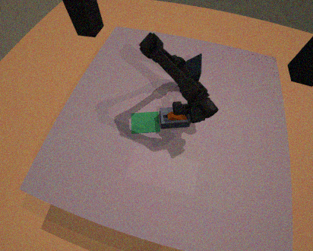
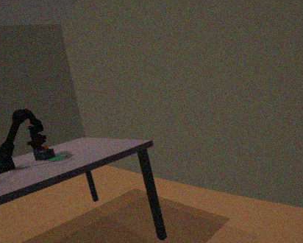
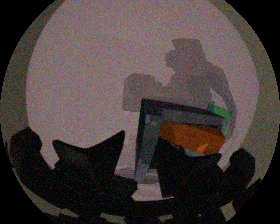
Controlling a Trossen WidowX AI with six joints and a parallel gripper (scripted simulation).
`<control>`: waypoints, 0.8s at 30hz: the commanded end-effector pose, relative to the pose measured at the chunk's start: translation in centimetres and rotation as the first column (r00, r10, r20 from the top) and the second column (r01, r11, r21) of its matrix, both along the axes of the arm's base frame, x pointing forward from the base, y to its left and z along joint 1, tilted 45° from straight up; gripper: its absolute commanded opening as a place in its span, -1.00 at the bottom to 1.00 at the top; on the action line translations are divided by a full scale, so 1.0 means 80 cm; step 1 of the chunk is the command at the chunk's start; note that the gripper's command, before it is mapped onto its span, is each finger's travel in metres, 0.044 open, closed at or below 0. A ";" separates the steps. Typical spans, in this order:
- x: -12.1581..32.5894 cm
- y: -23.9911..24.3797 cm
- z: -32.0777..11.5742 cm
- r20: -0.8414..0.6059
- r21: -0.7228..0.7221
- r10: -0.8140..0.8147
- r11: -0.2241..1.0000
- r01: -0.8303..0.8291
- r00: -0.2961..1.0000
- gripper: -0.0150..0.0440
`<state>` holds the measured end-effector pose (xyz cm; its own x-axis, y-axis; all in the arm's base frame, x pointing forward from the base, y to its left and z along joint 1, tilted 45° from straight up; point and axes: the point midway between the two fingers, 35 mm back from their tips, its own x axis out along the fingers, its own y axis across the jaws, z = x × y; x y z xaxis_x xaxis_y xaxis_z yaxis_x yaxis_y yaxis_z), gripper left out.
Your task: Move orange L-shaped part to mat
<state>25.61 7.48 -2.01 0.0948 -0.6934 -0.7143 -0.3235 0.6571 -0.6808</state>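
The orange L-shaped part [image 1: 177,116] [image 2: 45,147] [image 3: 192,137] is tilted in the grey tray [image 1: 175,126] [image 2: 45,155] [image 3: 185,116]. Its end toward the green mat [image 1: 145,123] [image 2: 57,158] [image 3: 219,111] stands raised above the tray rim, and its other end is low, under my gripper. My gripper [image 3: 139,135] is partly open with nothing between the fingers. In the wrist view the right finger is over the part's low end and hides it, seemingly pressing there; the left finger is outside the tray's end wall. The exact contact is hidden.
The mat lies flat right beside the tray, on the side of the raised end. The arm [image 1: 183,78] [image 2: 12,132] reaches over the tray from its base. The arm's shadow falls across the table [image 1: 232,166] [image 2: 111,146] around the tray and mat.
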 end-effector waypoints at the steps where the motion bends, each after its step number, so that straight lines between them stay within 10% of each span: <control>1: 0.002 0.021 0.019 0.005 0.007 0.000 1.000 0.000 1.000 0.12; 24: -0.006 0.072 0.090 0.001 0.002 0.002 1.000 -0.002 1.000 0.12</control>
